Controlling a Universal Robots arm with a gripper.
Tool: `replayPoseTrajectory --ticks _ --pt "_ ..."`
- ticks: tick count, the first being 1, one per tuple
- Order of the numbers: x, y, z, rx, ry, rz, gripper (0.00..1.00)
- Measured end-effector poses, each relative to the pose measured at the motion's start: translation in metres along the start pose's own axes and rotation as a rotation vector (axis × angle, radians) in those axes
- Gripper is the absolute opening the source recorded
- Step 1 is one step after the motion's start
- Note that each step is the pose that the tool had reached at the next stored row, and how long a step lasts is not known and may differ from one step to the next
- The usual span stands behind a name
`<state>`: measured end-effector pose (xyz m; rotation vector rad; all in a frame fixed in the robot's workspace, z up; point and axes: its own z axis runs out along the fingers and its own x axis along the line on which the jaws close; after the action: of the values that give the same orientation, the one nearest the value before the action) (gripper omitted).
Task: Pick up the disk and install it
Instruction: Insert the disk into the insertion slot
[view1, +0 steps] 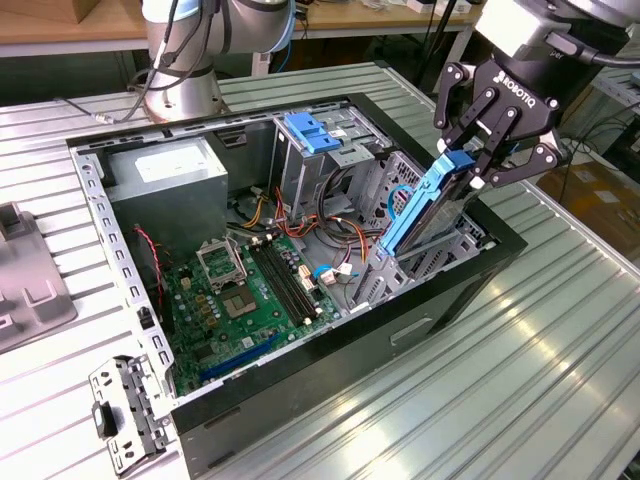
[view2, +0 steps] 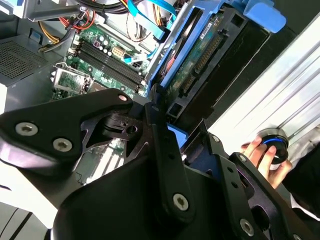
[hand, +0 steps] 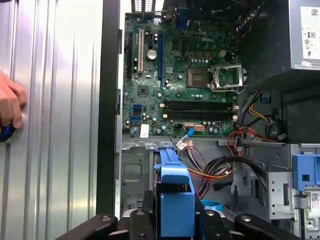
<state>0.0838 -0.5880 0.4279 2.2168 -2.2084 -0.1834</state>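
Disk (view1: 420, 212) is tilted, its upper end clamped between the gripper (view1: 470, 165) fingers and its lower end at the mouth of the metal drive bay (view1: 450, 250) in the open PC case (view1: 300, 370). In the exterior view I put it at 2 o'clock from the motherboard (view1: 250, 290) and 4 o'clock from the blue latch (view1: 310, 132). A person's hand (view2: 257, 152) rests on a round knob (view2: 274, 139).

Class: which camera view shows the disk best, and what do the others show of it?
The exterior view: the disk shows along its length, tilted, its top end clamped in the hand, lower end in the case. The second wrist view shows its circuit-board face; the first wrist view, its blue end.
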Motion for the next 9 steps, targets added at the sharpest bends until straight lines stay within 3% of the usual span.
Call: replayPoseTrajectory --ticks 9 --pt "0.0006 -0.0003 0.0075 0.0 0.0002 0.0 0.37"
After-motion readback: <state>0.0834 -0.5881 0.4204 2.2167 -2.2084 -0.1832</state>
